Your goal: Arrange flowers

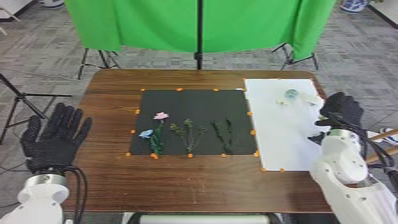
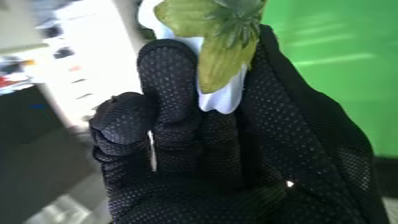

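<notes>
- White-petalled artificial flower with green sepals point(image 2: 222, 52): it sits pinched in the black-gloved right hand point(image 1: 342, 109), so placing it remains.
- Left of that hand, beyond the white paper sheet point(image 1: 282, 142), a pink bloom point(image 1: 161, 115), a pale-blue bloom point(image 1: 147, 134), leafy green sprigs point(image 1: 189, 134) and thin dark-green stems point(image 1: 224, 136) lie flat on a black mat point(image 1: 191, 102).
- The task looks partway, though whether those are set out for good or waiting, I cannot tell.
- Near the hand, ahead and to its left, lies a small blue-green object point(image 1: 291, 93), perhaps a flower.
- The right hand is by the sheet's outer edge, its arm angled forward; the black-gloved left hand point(image 1: 53, 145) is wide, fingers pointing forward, beside the brown wooden surface point(image 1: 195, 192).
</notes>
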Tool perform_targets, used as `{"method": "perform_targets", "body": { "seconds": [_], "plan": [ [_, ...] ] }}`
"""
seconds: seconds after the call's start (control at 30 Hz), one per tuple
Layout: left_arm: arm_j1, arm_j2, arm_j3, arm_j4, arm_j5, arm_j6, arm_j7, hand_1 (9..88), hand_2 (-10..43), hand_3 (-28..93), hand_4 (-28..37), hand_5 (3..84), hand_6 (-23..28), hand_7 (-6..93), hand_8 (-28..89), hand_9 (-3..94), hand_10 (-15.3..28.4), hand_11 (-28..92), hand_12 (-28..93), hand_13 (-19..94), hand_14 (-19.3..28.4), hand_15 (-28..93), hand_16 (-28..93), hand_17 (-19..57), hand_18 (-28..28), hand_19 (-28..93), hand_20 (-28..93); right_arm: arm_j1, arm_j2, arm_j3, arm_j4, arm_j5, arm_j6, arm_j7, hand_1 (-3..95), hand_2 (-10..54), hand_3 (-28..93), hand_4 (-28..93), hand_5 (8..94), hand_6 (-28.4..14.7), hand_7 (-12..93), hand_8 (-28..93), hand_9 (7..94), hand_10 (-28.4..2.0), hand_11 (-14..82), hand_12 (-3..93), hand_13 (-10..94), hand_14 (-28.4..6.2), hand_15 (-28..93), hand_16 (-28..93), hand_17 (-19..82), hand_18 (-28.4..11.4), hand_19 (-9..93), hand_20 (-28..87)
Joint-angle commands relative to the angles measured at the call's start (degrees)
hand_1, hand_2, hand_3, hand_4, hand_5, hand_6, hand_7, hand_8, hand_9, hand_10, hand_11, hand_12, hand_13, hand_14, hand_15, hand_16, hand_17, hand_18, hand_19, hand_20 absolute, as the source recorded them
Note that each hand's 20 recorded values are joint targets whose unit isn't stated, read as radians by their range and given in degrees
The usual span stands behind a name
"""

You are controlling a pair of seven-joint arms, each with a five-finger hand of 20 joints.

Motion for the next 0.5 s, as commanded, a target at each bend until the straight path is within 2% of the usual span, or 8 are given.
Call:
{"method": "perform_targets", "body": {
  "seconds": [0.03,0.2,0.37,0.43,0.5],
  "plan": [
    [1.7,-0.1,-0.38,-0.17,-0.01,0.58,-0.5,25.1,14.2,74,-28.3,48.3,8.5,18.3,-9,42.0,14.7,23,14,32,14.9,41,-4,-1.4,13.5,29,16,9.3,-5.6,-7.6,-7.3,11.2,-7.2,-13.5,67.8,-9.5,67,-28,71.7,-0.9,37,6,83.5,-9.6,15.9,48.0,72,-5.0,49,45,40,-20.0,88,41],
    [1.2,-0.01,0.31,0.25,0.04,0.53,-0.6,25.2,14.2,74,-28.3,48.4,8.5,18.4,-9,42.0,14.7,24,14,32,14.9,41,-4,-1.4,13.6,29,16,14.8,-13.9,-15.5,-4.9,10.0,-10.9,-16.4,67.9,-9.5,66,-28,71.2,-0.7,38,6,83.4,-9.6,15.6,48.1,72,-5.0,49,46,39,-19.6,88,42],
    [-0.1,0.37,0.98,0.87,0.04,0.49,-0.88,25.2,14.2,74,-28.3,48.4,8.5,18.4,-9,41.9,14.8,23,14,32,14.9,41,-4,-1.4,13.6,29,16,19.4,-21.6,-22.0,0.1,9.2,-17.8,-20.6,67.6,-9.5,67,-28,71.2,-0.7,38,6,83.4,-9.5,15.6,48.0,72,-5.1,49,45,39,-19.6,87,42],
    [-0.3,0.63,1.15,0.78,0.33,1.05,-1.31,25.4,14.3,74,-28.3,48.4,8.5,18.4,-9,41.9,14.7,23,14,32,14.9,41,-4,-1.4,13.6,29,16,20.3,-24.2,-22.6,3.0,7.3,-22.1,-23.4,67.5,-9.5,67,-28,71.2,-0.7,38,6,83.4,-9.6,15.6,48.1,72,-5.1,49,45,39,-19.6,87,42],
    [-0.5,0.82,1.38,0.83,0.19,0.65,-1.28,25.7,14.7,74,-28.3,48.4,8.5,18.5,-9,41.9,14.7,23,14,32,14.9,41,-4,-1.5,13.6,29,16,21.1,-25.4,-23.7,4.9,5.8,-25.5,-23.7,67.6,-9.5,67,-28,71.2,-0.7,38,6,83.4,-9.8,15.5,48.1,72,-5.2,48,45,39,-19.5,87,42]
  ]
}}
